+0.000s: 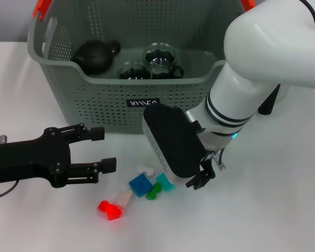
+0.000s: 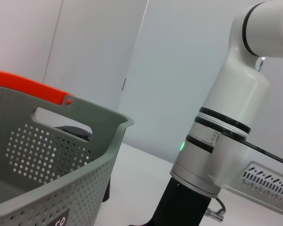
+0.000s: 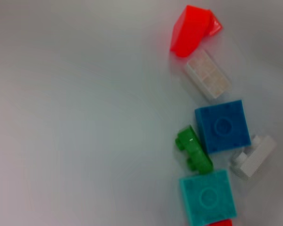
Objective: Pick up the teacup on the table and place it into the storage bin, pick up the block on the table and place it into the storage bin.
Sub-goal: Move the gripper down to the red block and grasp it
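Several small blocks lie on the white table in front of the storage bin (image 1: pixel 94 100): a red one (image 1: pixel 109 209), a clear one (image 1: pixel 125 198), a blue block (image 1: pixel 140 185), a green one (image 1: pixel 154 191), a teal one (image 1: pixel 165 182) and a white one (image 1: pixel 146 170). My right gripper (image 1: pixel 201 178) hangs low just right of the teal block. The right wrist view looks straight down on the blue block (image 3: pixel 223 125), the green (image 3: pixel 193 150) and the teal (image 3: pixel 208 197). Two glass teacups (image 1: pixel 160 58) sit inside the bin. My left gripper (image 1: pixel 102 149) is open, left of the blocks, holding nothing.
A black teapot (image 1: pixel 94 55) rests in the bin's left part. The bin's wall (image 2: pixel 61 155) and orange-red tab (image 2: pixel 33 87) fill the left wrist view, with the right arm (image 2: pixel 226 141) beyond. Bare white table surrounds the blocks.
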Tool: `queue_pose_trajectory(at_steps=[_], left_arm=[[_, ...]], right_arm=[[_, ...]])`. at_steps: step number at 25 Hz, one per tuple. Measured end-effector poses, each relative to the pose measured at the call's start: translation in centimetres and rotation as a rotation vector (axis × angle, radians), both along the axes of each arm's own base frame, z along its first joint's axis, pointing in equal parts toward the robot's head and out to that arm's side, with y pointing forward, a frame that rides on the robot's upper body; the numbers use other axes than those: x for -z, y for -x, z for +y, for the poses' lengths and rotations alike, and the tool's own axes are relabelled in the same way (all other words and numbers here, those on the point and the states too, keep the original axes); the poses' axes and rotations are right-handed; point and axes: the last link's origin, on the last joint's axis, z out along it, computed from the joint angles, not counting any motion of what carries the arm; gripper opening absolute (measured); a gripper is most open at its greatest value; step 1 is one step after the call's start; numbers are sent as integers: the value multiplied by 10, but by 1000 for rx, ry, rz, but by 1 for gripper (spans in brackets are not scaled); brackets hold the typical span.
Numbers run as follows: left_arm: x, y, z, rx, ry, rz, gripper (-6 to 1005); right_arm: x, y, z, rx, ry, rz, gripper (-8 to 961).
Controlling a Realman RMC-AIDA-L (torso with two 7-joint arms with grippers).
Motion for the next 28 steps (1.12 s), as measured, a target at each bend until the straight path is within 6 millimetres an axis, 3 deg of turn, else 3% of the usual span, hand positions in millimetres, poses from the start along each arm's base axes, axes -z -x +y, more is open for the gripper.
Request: queue_pose_trajectory(at_steps=[15,21,28], left_arm=[[0,1,0,-2,-2,2,847],[0,1,0,-4,-2,2,847],[0,1,0,-5,-4,2,846]], right_arm=[[4,1,0,10,-5,34,596],[5,-1,-1,10,-4,33,437],[6,-2,-2,4,-2,29,445]])
